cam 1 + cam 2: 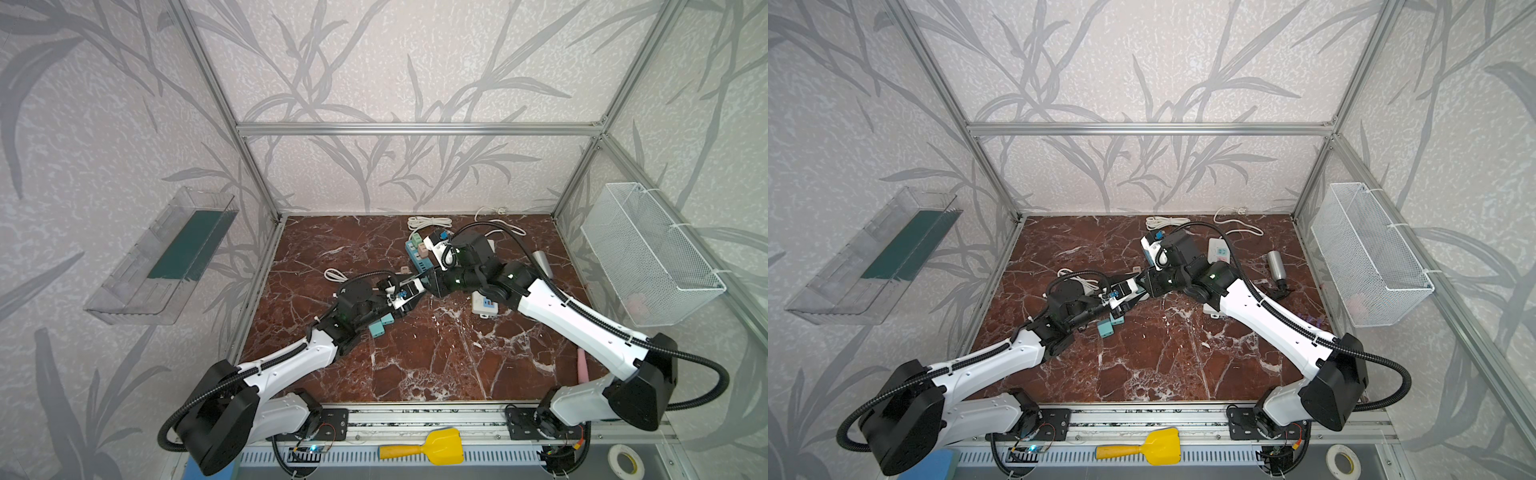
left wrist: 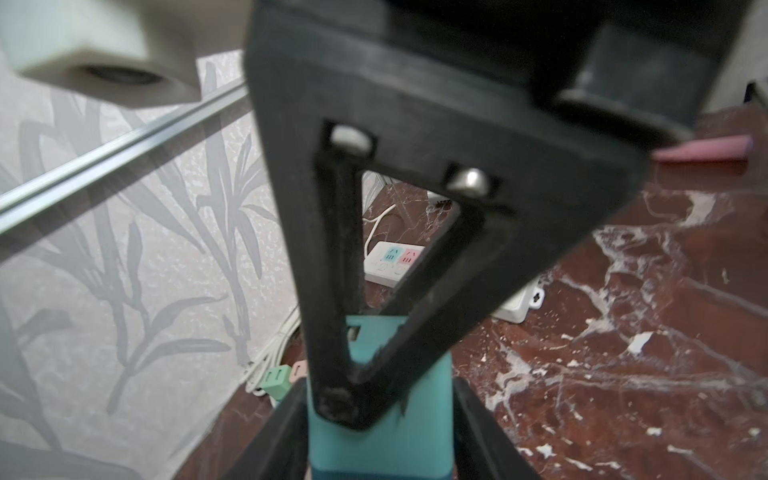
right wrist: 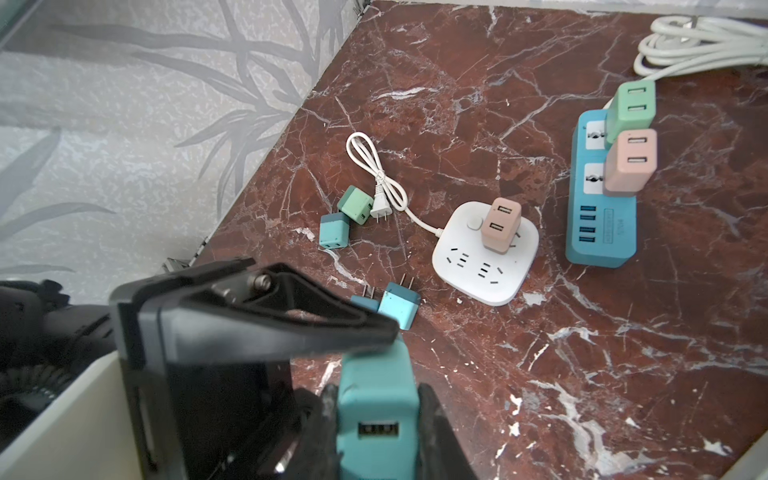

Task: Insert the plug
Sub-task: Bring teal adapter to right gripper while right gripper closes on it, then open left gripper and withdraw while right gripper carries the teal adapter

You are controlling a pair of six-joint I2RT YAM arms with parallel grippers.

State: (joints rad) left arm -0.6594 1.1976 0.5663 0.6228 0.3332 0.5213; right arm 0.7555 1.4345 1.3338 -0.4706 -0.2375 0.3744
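Jaws of the right gripper [image 3: 377, 392] are closed on the plug [image 3: 376, 419], clamping its teal body from both sides. Opposite it, nose to nose, the left gripper [image 2: 379, 384] has its fingers [image 2: 274, 440] flanking the same plug; whether they press on it or stand just clear I cannot tell. The grippers meet near the middle of the frame in both top views, above the marble table [image 1: 415, 365], so the plug hangs in the air between the two arms.

I judge this to be a handover or regrasp, with insertion not yet begun. The next move calls for the left gripper to let go fully and back away without dragging the plug askew. The right arm must then carry it to a free socket with the prongs square to the slots. One candidate is the white square outlet [image 3: 486, 253], which carries one pink adapter [image 3: 500, 224] and shows bare slots. Another is the blue power strip [image 3: 600, 245]; in a top view that strip [image 1: 417, 262] lies just above the grippers.

The plug is a small boxy charger, scuffed at the edges, with a USB port facing the right wrist camera; its prongs are hidden.
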